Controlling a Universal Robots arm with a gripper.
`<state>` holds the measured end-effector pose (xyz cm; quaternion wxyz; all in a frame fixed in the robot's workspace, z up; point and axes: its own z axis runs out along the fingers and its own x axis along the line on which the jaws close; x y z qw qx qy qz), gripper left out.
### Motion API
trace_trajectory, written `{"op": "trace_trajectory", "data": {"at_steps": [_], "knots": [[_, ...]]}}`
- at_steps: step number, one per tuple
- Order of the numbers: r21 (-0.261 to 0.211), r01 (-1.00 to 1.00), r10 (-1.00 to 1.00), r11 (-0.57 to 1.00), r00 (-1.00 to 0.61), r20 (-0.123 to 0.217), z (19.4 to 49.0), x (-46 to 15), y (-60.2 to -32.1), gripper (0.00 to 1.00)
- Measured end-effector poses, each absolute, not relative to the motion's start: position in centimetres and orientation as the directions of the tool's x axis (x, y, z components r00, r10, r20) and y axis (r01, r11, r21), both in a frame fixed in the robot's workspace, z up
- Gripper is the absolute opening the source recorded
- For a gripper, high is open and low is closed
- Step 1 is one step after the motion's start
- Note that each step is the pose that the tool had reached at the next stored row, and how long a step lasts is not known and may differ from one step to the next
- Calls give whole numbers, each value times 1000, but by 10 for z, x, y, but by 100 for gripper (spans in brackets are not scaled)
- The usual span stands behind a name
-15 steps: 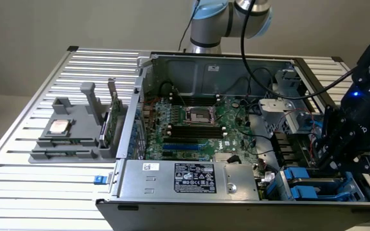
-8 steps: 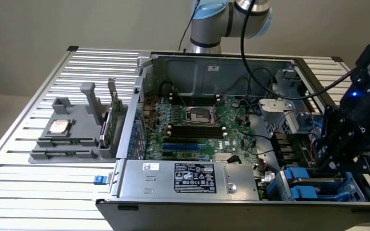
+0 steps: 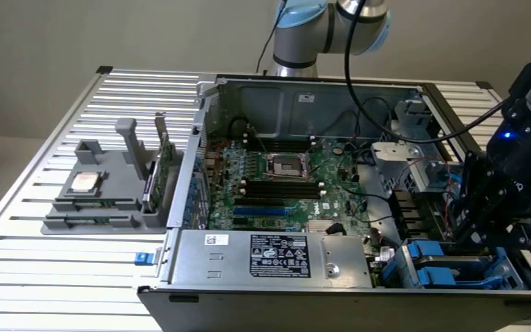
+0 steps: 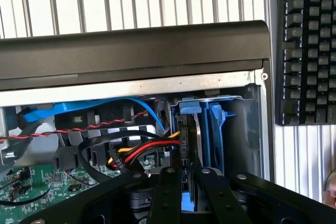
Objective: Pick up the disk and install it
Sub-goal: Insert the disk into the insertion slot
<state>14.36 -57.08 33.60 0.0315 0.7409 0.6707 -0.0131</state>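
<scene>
The pincer (image 4: 187, 176), nearly closed, seems to grip one disk (image 4: 192, 140) upright between its jaws inside one computer case (image 4: 131, 51); one more blue carrier (image 4: 216, 129) stands just beside it.

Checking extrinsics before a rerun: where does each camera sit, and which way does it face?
Exterior view: off the arm, raised, looking down into the open computer case on the slatted table; the arm and gripper show.
Wrist view: on the wrist, facing past the gripper into the blue drive bay, with a keyboard beyond the case.
Shared: gripper, drive bay, motherboard.
</scene>
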Motion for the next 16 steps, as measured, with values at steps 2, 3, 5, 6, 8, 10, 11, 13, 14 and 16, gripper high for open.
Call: {"op": "trace_trajectory", "data": {"at_steps": [2,3,5,6,8,10,11,13,14,16], "knots": [[29,995,993,-98,100,-62,336,144,-571,17],[29,995,993,-98,100,-62,336,143,-571,17],[29,995,993,-98,100,-62,336,143,-571,17],[28,995,993,-98,100,-62,336,143,-571,17],[28,995,993,-98,100,-62,336,143,-571,17],[27,995,993,-98,100,-62,336,143,-571,17],[27,995,993,-98,100,-62,336,143,-571,17],[26,995,993,-98,100,-62,335,143,-570,17],[26,995,993,-98,99,-62,335,143,-570,17],[25,995,993,-98,99,-62,336,143,-570,17]]}}
